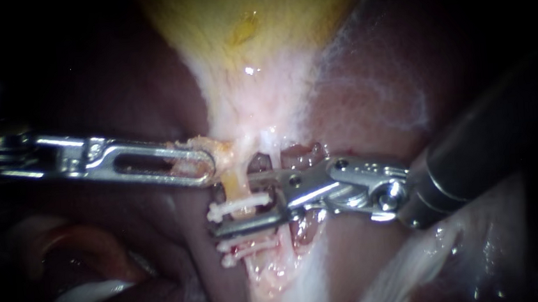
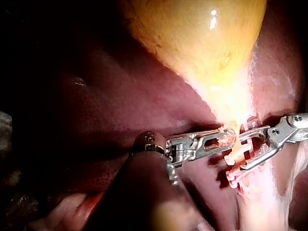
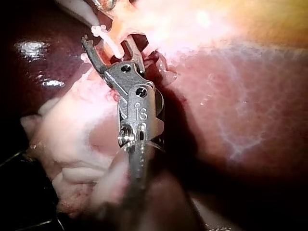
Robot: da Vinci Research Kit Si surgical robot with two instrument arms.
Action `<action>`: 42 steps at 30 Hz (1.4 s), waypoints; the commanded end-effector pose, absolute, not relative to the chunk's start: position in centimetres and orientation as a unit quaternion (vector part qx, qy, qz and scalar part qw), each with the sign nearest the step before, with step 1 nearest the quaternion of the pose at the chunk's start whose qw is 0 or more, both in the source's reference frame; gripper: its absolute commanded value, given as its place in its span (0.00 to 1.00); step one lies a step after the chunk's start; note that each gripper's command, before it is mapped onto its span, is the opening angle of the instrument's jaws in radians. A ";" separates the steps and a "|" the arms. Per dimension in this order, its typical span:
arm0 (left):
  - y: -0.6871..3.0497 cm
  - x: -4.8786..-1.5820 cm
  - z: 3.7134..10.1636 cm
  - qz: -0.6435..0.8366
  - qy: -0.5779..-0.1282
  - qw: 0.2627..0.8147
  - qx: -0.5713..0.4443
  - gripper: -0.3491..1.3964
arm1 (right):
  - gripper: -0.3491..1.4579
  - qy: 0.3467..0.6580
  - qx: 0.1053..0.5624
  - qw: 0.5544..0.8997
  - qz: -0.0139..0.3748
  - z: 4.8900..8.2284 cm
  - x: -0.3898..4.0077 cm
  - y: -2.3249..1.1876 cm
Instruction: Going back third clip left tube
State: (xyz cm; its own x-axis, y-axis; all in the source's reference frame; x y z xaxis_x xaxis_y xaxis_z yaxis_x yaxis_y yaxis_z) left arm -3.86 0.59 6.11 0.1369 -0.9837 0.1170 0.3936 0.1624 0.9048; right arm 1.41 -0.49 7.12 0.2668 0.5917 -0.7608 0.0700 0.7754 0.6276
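Left instrument (image 1: 207,166) pincer clamped on neck tissue (image 1: 221,149). Right instrument (image 1: 238,204) pincer open, straddling left tube (image 1: 236,184) at white clip (image 1: 257,200). Tube likely soft, slippery, tear-prone; grip gently, clear of clips.

Strong light pools in the middle here, a wet glint (image 1: 248,70) flashing where the yellow gallbladder (image 1: 251,11) narrows. Dark red liver (image 1: 149,96) spreads behind it on both sides, glossy, with a pale whitish film (image 1: 405,95) on the right, and everything fades to black at the edges.
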 end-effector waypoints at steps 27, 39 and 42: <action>0.63 -3.83 6.17 -0.526 -0.393 0.654 0.375 0.00 | 0.47 0.602 0.243 0.753 0.112 6.41 -0.02 -0.05; 0.69 -4.01 6.47 -0.528 -0.395 0.655 0.369 0.00 | 0.47 0.602 0.243 0.752 0.110 6.34 -0.06 -0.03; 0.71 -4.08 6.55 -0.529 -0.395 0.655 0.368 0.00 | 0.47 0.602 0.244 0.752 0.110 6.34 -0.06 -0.04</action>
